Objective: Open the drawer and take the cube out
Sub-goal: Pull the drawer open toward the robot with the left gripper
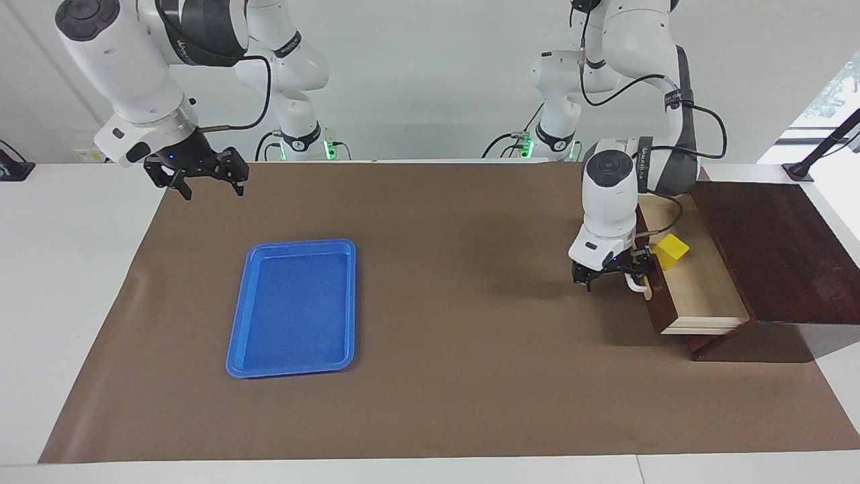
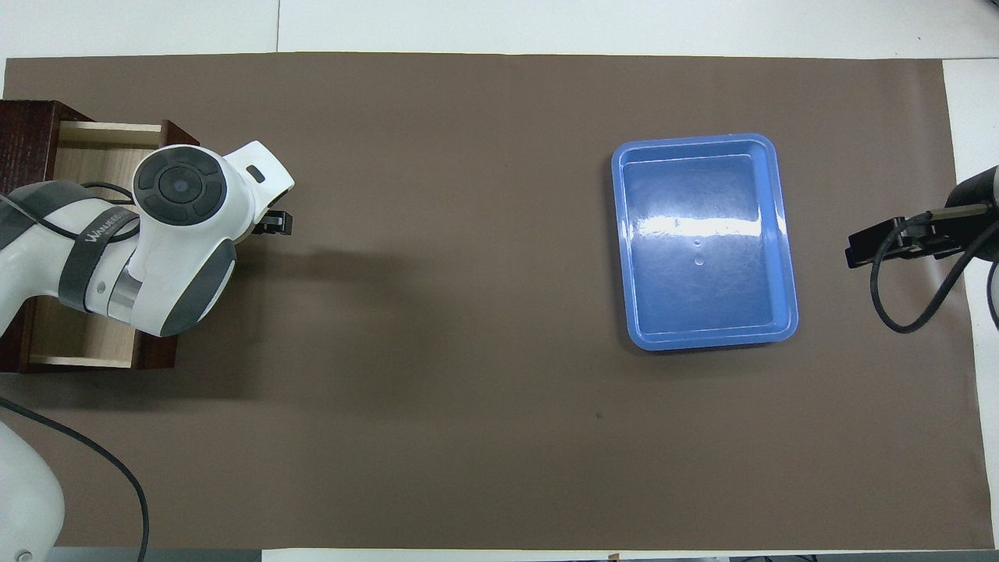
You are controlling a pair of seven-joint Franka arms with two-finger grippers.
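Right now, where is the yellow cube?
In the facing view, the yellow cube sits inside the open drawer at the left arm's end of the table, close to the left gripper at the drawer's handle.

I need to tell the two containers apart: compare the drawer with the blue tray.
The drawer is pale wood inside with a dark front; the blue tray is plastic. The drawer holds the yellow cube; the tray is empty. The left gripper is at the drawer front; none is near the tray. Both are open-topped and rectangular.

No readable text on anything
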